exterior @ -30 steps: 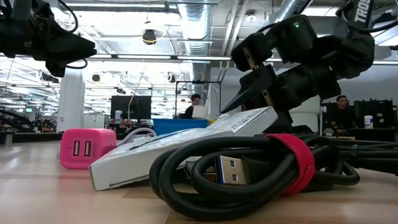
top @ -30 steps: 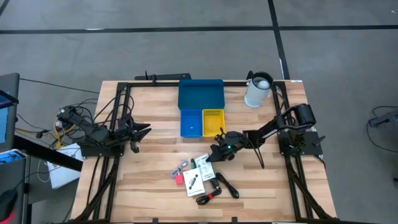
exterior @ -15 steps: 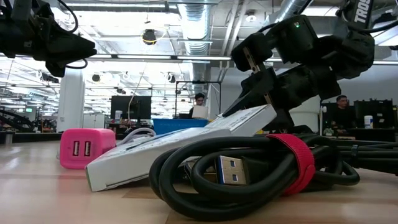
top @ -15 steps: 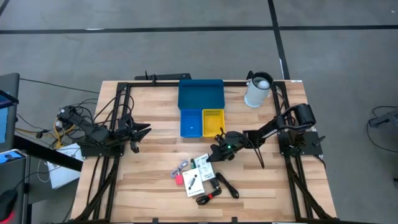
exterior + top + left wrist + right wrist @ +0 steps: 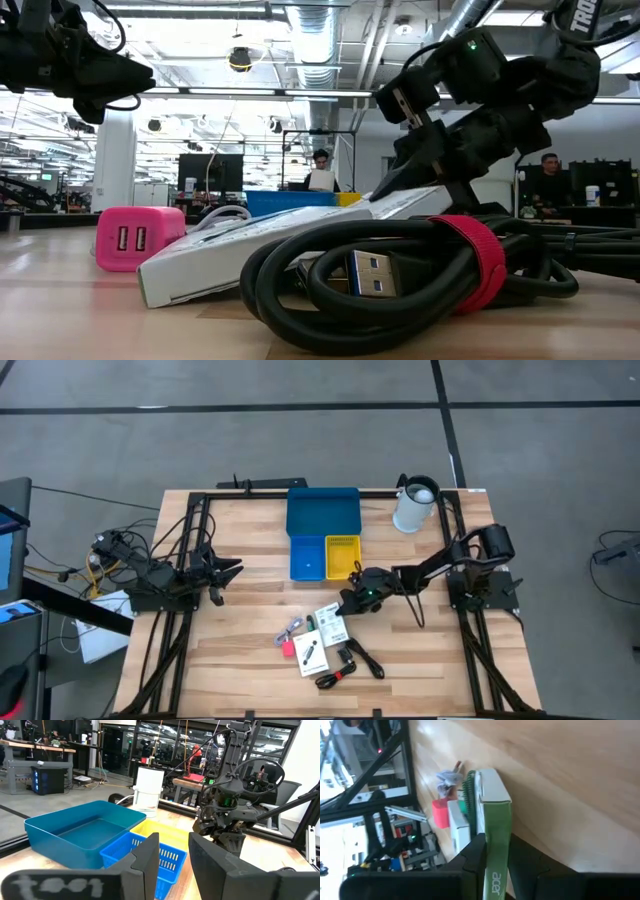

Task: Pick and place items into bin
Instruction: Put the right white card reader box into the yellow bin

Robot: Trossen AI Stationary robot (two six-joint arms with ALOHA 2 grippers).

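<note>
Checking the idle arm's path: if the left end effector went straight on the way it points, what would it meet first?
Likely the small blue bin, just ahead of the left end effector; beyond lie the yellow bin and the right arm. Depth is uncertain.

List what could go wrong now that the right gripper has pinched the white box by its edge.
1. The right gripper holds the white box only by one thin edge; it could slip or swing when lifted.
2. The box's far end appears to rest on the second white box beside the black cable, so a lift may drag those along.
3. The blue bin and yellow bin look small; the box may catch on a rim.
</note>
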